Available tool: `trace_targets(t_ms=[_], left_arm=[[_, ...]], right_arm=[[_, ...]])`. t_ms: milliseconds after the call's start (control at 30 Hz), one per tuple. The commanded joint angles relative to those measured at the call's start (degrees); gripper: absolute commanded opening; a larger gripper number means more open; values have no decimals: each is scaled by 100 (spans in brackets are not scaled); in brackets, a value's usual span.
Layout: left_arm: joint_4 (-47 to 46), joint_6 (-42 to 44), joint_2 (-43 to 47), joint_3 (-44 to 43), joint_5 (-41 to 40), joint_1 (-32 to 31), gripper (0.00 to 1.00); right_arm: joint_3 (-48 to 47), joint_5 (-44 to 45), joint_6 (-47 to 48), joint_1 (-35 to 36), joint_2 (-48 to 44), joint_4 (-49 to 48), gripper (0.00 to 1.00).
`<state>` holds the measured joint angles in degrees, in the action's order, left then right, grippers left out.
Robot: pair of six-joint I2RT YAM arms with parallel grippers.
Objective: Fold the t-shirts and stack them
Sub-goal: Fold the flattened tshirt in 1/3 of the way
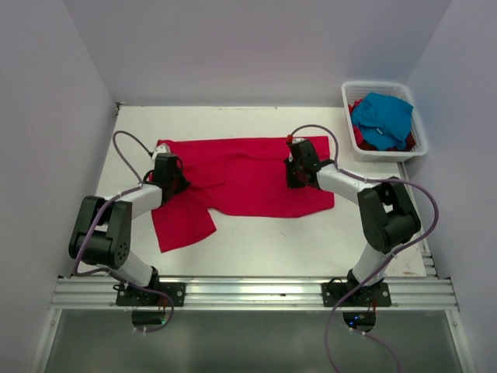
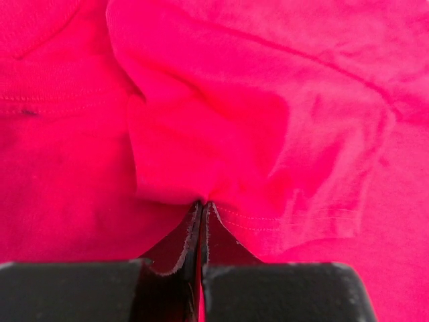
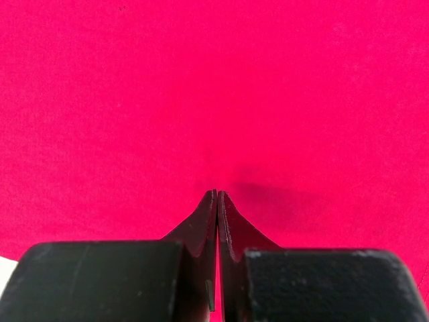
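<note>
A crimson red t-shirt (image 1: 241,175) lies spread across the white table, one sleeve hanging toward the near left. My left gripper (image 1: 165,172) sits on its left side. In the left wrist view the left gripper (image 2: 203,202) is shut, with a bunched fold of the red cloth (image 2: 268,100) gathered at its tips. My right gripper (image 1: 297,172) rests on the shirt's right part. Seen from the right wrist, this gripper (image 3: 217,193) is shut with its tips down in the smooth red cloth (image 3: 201,80), and a faint shadow lies just right of them.
A white slatted basket (image 1: 380,84) stands at the table's far right corner. It holds a turquoise blue t-shirt (image 1: 384,116) on top of more red cloth (image 1: 361,138). Bare white table (image 1: 264,241) shows in front of the shirt. Walls close in on three sides.
</note>
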<state>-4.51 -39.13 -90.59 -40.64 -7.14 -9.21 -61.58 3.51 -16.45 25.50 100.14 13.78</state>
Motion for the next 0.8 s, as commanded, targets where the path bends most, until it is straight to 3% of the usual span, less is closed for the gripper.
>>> trace_targets(t_ms=[0, 233, 533, 600, 767], left_arm=[[47, 152, 471, -339, -25, -54, 0], [179, 248, 367, -603, -34, -72, 0], [47, 310, -573, -1086, 19, -72, 0], [-58, 310, -855, -1209, 37, -72, 4], [-295, 328, -1233, -1358, 28, -72, 27]], right_arm=[[-152, 71, 63, 26, 67, 11, 0], [-161, 45, 63, 26, 94, 11, 0], [-144, 62, 71, 26, 59, 37, 0], [-135, 53, 71, 17, 58, 28, 0], [-108, 53, 80, 17, 32, 28, 0]])
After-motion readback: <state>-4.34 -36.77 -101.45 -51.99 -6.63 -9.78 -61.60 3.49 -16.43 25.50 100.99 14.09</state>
